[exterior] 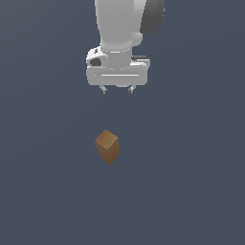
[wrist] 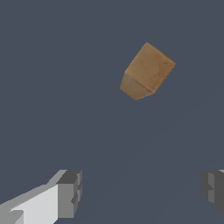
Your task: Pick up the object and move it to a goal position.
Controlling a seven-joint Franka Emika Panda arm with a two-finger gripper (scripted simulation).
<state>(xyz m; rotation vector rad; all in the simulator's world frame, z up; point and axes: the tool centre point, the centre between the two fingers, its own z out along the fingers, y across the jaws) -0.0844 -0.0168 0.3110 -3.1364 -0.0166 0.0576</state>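
The object, a small brown box (exterior: 107,146), stands on the dark grey floor near the middle of the exterior view, turned so one corner faces the camera. In the wrist view the same box (wrist: 146,72) shows its top face and one side. My white gripper (exterior: 117,89) hangs well above and behind the box, apart from it. Its two short fingers are spread wide with nothing between them; in the wrist view the gripper (wrist: 142,192) shows one fingertip (wrist: 70,192) far from the other fingertip (wrist: 214,190).
A plain dark grey floor (exterior: 191,191) fills both views. The white arm (exterior: 119,28) rises out of the exterior view's upper edge.
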